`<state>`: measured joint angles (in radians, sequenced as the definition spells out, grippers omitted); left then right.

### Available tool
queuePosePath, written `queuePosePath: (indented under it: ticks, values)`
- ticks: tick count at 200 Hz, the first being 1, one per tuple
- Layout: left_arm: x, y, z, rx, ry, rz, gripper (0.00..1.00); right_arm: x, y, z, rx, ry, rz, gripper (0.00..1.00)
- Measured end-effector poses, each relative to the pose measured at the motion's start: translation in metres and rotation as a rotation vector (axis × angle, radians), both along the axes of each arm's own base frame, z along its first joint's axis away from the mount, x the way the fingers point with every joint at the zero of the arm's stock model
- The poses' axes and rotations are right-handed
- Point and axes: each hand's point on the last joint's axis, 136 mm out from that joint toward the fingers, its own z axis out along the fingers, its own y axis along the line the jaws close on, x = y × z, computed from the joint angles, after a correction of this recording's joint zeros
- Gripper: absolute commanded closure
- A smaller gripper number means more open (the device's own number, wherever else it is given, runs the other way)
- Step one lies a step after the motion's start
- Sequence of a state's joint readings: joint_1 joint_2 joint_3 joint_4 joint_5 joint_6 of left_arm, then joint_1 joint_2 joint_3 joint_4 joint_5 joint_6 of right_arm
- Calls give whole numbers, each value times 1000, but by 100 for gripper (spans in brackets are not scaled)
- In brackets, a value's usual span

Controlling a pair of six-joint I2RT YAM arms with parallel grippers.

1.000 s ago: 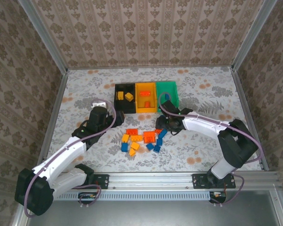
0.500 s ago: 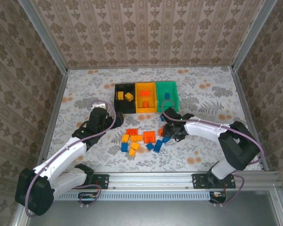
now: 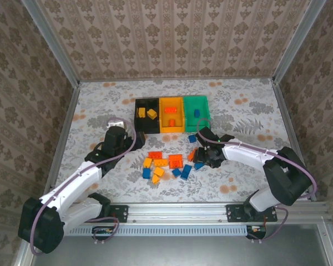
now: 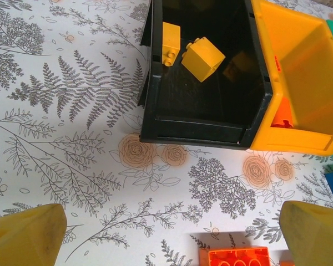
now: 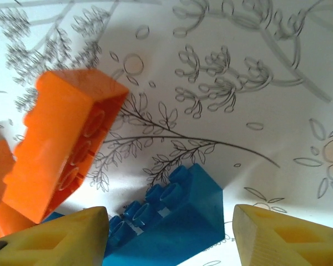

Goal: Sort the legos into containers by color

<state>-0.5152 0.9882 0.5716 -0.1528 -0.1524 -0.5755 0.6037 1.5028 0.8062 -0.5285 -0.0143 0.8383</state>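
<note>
The left gripper [image 4: 171, 235] gapes wide, empty. The right gripper [image 5: 172, 238], half open, straddles a blue brick [image 5: 177, 221] without gripping it, orange brick [image 5: 61, 149] at ten o'clock.

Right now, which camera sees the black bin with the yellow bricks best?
The left wrist camera. The black bin sits close and big there, so both yellow bricks inside are clear. The top camera shows the black bin small and far off, the bricks just tiny specks.
</note>
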Motion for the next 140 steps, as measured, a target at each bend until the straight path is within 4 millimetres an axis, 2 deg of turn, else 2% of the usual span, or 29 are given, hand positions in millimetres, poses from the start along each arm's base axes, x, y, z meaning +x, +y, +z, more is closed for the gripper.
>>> queuePosePath:
  ticks: [72,93,118,140]
  values:
    - [-3,-1,-5,-7,15,-3,0,-5,-14,-5,-33,39,-14,77]
    - [-3,-2,-6,-12,18,-12,0,-3,-20,-1,-49,25,0,83]
    - [-4,-4,-6,-19,22,-23,0,8,-24,23,-60,-37,23,84]
    - [-5,-6,-5,-25,23,-31,0,47,-16,65,-33,-170,31,84]
